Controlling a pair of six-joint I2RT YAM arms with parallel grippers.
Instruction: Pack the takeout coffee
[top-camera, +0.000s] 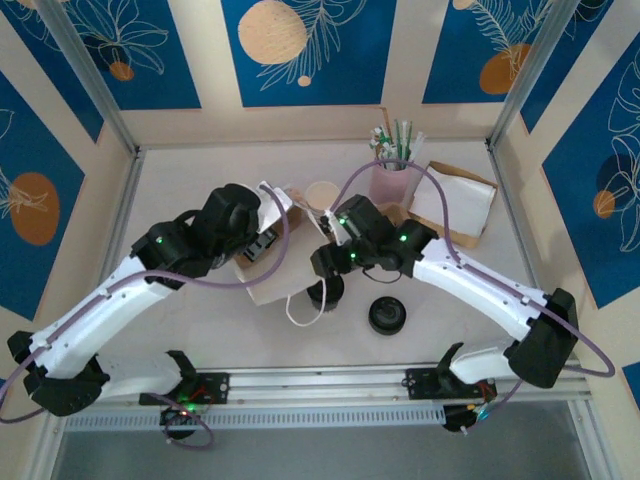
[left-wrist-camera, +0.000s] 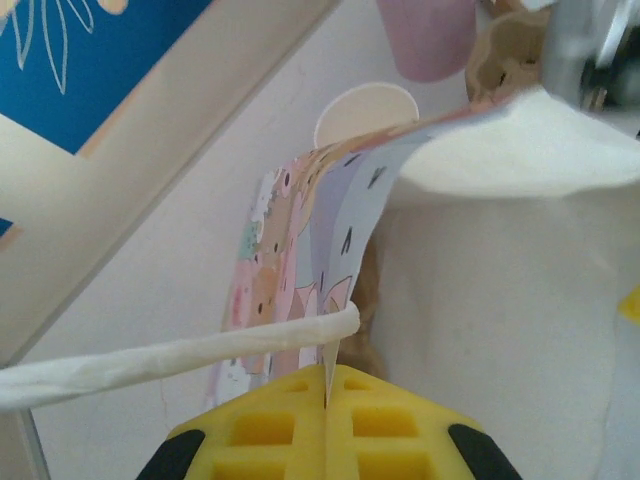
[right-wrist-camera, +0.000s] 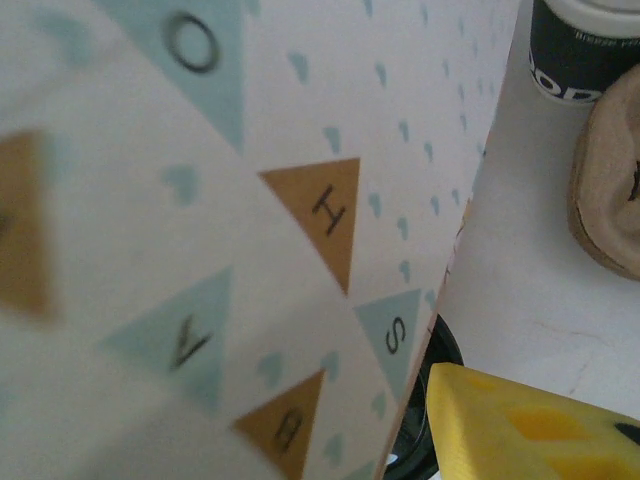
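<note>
The coffee is a small cup with a round black lid, so from above it looks like a dark disc. It seems to stand upright on the table, just beside the bag, partly covered.

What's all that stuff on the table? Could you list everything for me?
Paper bag: 1, white with pastel pictures, table centre.
Bag handle: 1, white cord, near side of the bag.
Open paper cup: 1, white with a dark band, behind the bag.
Black round lids: 2, one in front of the bag, one to its right; what is under them I cannot tell.
Pink cup: 1, holding straws, at the back.
Napkins: white stack on brown paper, back right.
Table: 1, pale.
Left gripper: yellow pads, pinching the bag's rim.
Right gripper: beside the bag.
</note>
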